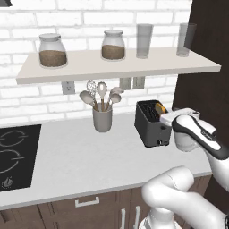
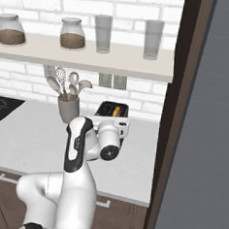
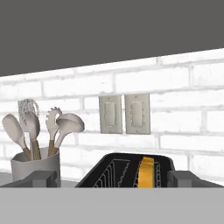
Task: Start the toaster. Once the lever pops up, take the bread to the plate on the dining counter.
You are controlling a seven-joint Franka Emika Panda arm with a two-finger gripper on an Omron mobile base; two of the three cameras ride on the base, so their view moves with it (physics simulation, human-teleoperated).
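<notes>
A small black toaster [image 1: 150,127] [image 2: 112,108] stands on the white kitchen counter by the brick wall. A yellowish slice of bread [image 1: 160,107] [image 2: 116,111] [image 3: 146,171] sits upright in its right-hand slot. My gripper [image 1: 166,117] [image 2: 113,122] hovers just in front of and slightly above the toaster's [image 3: 113,170] top, pointing at the wall. In the hand view its fingertips [image 3: 41,178] stand far apart at either side of the toaster, open, with nothing between them. The plate and the dining counter are out of view.
A grey utensil cup [image 1: 102,118] [image 3: 35,164] stands left of the toaster. A black cooktop [image 1: 13,156] lies at the far left. A shelf [image 1: 116,65] with jars and glasses hangs above. A tall dark panel [image 2: 184,117] closes the right side.
</notes>
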